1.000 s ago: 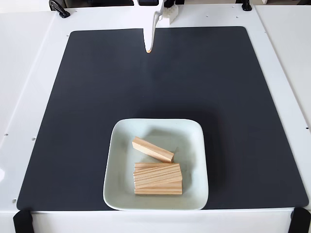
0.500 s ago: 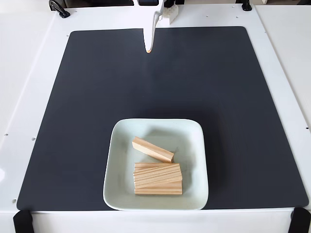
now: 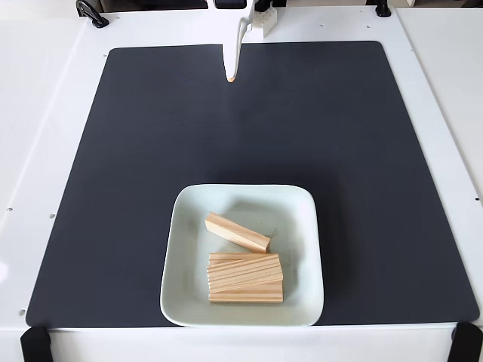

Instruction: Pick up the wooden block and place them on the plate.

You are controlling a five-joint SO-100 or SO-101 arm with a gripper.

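A pale mint-green square plate (image 3: 185, 219) sits on the black mat near the front edge in the fixed view. Wooden blocks lie inside it: one block (image 3: 237, 231) lies at a slant across the plate's middle, and a tight stack of blocks (image 3: 245, 277) rests in front of it, how many I cannot tell. My white gripper (image 3: 231, 78) hangs at the far edge of the mat, far from the plate, its fingers together into one thin point with an orange tip. It holds nothing.
A black mat (image 3: 151, 151) covers most of the white table (image 3: 45, 113). Black clamps sit at the table's back edge (image 3: 90, 13) and black straps at its front corners (image 3: 34, 343).
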